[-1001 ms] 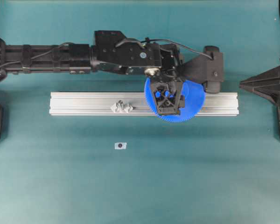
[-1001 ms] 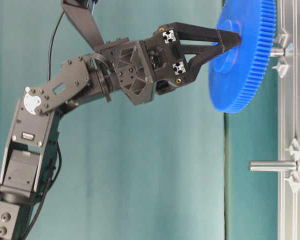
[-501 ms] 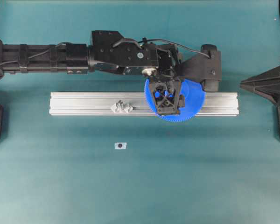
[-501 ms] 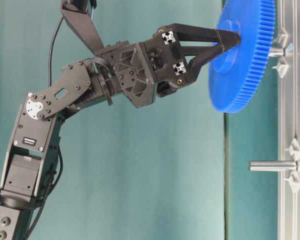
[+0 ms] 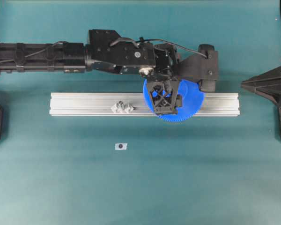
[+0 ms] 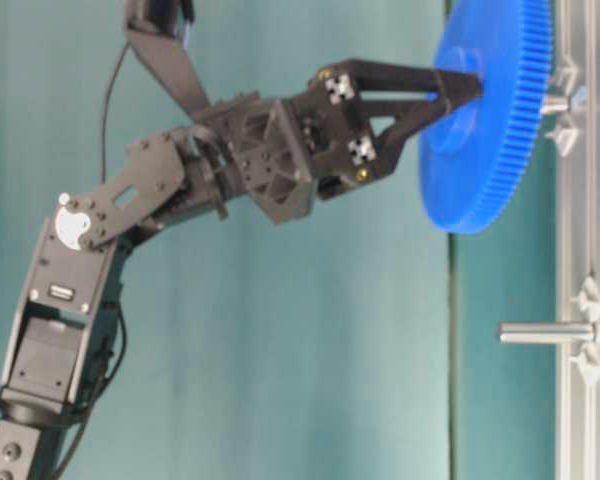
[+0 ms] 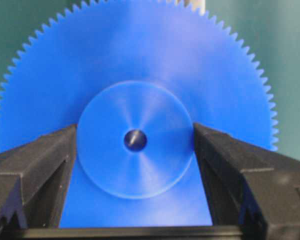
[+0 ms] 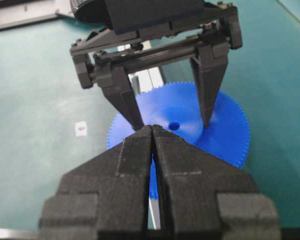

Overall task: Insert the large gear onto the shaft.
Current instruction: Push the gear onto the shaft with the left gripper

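Observation:
The large gear is a wide blue toothed disc with a raised hub and a centre hole. My left gripper is shut on the hub, one finger on each side in the left wrist view. It holds the gear tilted over the rail's right half. The shaft shows as a short pale grey stub with wing brackets between gear and rail. A glint shows deep in the gear's hole. My right gripper is shut and empty, off the rail's right end.
The aluminium rail lies across the middle of the teal table. A second upright pin with brackets stands on its left part and shows bare in the table-level view. A small white piece lies in front of the rail.
My left arm has shifted slightly and its wrist has tilted a little, still gripping the gear's hub. The gear has barely moved over the pin. The right arm has not moved.

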Action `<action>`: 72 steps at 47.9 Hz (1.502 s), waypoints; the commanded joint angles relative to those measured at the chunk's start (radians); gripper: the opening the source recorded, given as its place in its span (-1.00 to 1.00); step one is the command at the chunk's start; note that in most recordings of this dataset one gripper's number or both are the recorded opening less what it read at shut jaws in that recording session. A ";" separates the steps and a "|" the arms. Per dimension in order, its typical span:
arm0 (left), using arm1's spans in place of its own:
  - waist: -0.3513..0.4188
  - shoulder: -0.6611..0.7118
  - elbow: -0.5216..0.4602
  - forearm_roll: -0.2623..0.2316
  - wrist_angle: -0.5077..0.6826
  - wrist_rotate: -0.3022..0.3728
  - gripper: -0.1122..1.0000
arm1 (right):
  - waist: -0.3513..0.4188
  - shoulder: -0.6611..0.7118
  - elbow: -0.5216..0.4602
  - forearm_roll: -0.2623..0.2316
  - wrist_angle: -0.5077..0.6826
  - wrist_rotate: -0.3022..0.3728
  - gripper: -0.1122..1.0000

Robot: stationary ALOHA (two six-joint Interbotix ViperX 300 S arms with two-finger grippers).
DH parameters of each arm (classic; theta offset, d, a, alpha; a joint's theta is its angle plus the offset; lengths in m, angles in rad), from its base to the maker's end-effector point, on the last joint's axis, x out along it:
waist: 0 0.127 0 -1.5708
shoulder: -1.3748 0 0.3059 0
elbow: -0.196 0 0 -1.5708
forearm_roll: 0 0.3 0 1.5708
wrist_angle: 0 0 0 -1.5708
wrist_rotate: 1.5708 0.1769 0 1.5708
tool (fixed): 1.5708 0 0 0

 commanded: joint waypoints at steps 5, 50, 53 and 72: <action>-0.005 -0.012 0.000 -0.002 -0.008 0.003 0.59 | -0.003 0.008 -0.009 -0.002 -0.006 0.009 -0.65; 0.011 0.018 -0.101 -0.002 0.021 0.002 0.73 | -0.002 0.008 -0.008 -0.002 -0.006 0.009 -0.65; 0.011 0.021 -0.101 -0.002 0.021 -0.002 0.71 | -0.003 0.008 -0.008 -0.002 -0.006 0.009 -0.65; 0.011 0.000 -0.150 -0.002 0.029 -0.003 0.72 | -0.003 0.008 -0.008 -0.002 -0.006 0.009 -0.65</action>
